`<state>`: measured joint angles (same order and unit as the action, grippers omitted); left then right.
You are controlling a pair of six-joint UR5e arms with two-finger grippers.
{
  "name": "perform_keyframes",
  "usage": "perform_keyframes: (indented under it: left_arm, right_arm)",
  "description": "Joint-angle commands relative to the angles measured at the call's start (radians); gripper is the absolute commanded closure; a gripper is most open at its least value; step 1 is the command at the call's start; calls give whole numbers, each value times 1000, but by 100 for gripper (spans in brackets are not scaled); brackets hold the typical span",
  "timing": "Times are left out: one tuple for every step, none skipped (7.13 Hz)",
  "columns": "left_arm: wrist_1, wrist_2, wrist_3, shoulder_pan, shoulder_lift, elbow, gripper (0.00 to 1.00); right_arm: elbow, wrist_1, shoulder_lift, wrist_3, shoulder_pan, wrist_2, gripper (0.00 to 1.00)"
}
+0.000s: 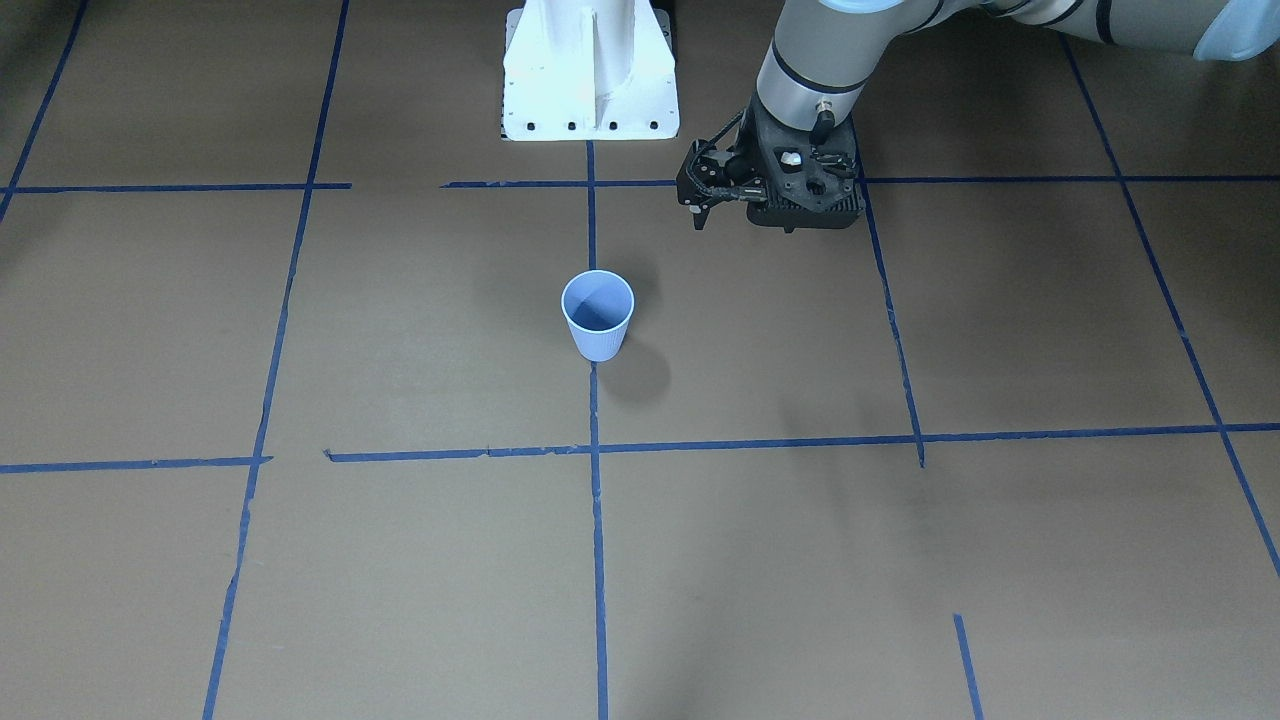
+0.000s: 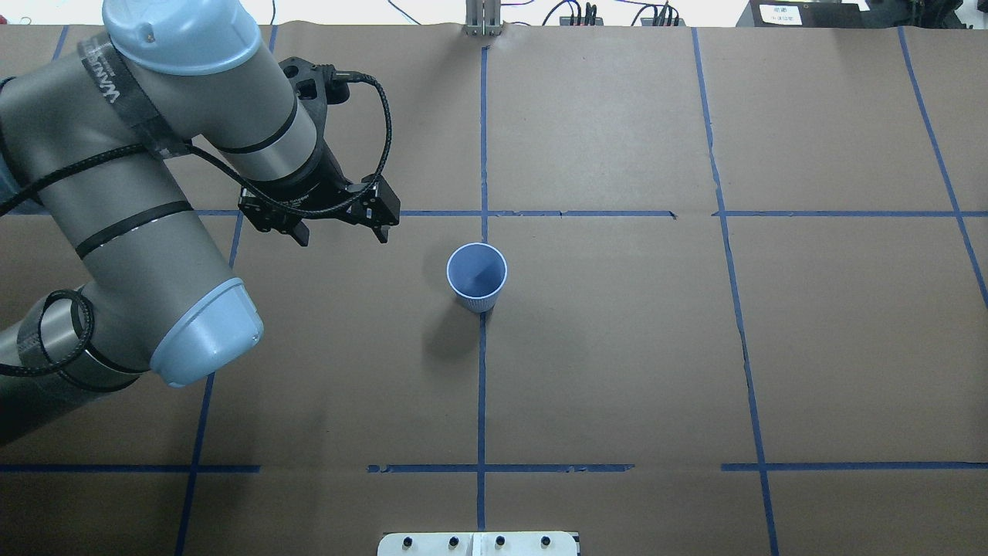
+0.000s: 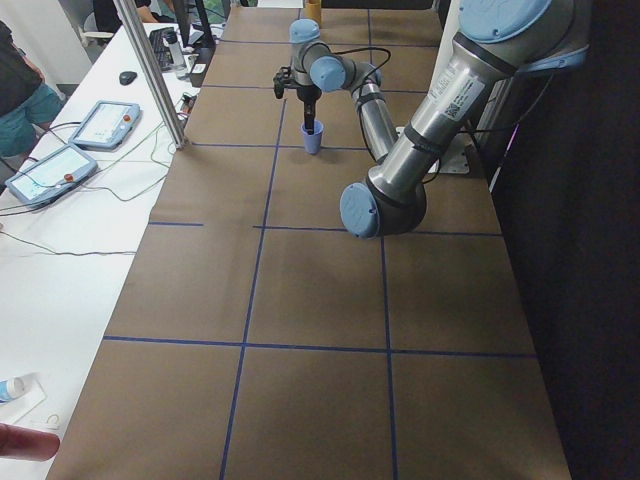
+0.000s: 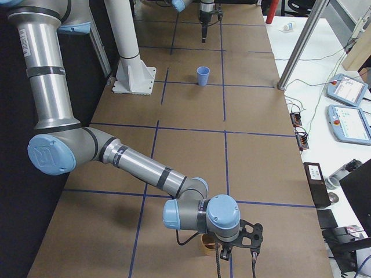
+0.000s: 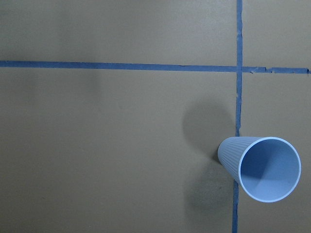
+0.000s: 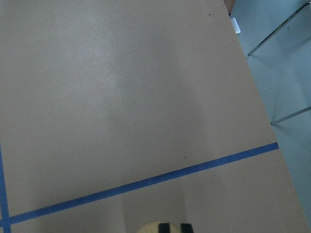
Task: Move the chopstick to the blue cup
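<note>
The blue cup stands upright on the brown paper, on a blue tape line near the table's middle. What shows of its inside looks bare. The chopstick is out of view in every frame. My left gripper hangs above the table to the robot's left of the cup and slightly farther from the base. It is open, fingers wide apart, nothing between them. My right gripper hangs low at the table's far right end, over a tan roll; I cannot tell whether it is open or shut.
The white robot base stands at the table's robot side. Blue tape lines divide the paper into squares. A side bench with control tablets and a metal post runs along the operators' side, with a person there.
</note>
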<state>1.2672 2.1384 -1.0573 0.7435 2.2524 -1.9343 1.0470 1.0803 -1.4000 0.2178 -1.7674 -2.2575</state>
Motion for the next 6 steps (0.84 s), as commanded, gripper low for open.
perform_keyframes:
  left_arm:
    - [1,0,0,-1,-5,1,0]
    - [6,0,0,-1,-7,2,0]
    - [6,0,0,-1,-8,2,0]
    - [7,0,-3,-3,-7,2,0]
    - [7,0,-6,-3,-7,2,0]
    - [7,0,-9,-3,-7,0,0]
  right_arm:
    - [66,12,-1,-1,-6,-11,100]
    - [111,36,-13,-3,-26,-32,100]
    - [148,65,-20,-5,-58,-48,100]
    - [203,108,-34,-14,-82,-50,100]
    - [270,177,-37,-40,-102,-66,100]
    - [359,291,-51,-108,-133,-76,100]
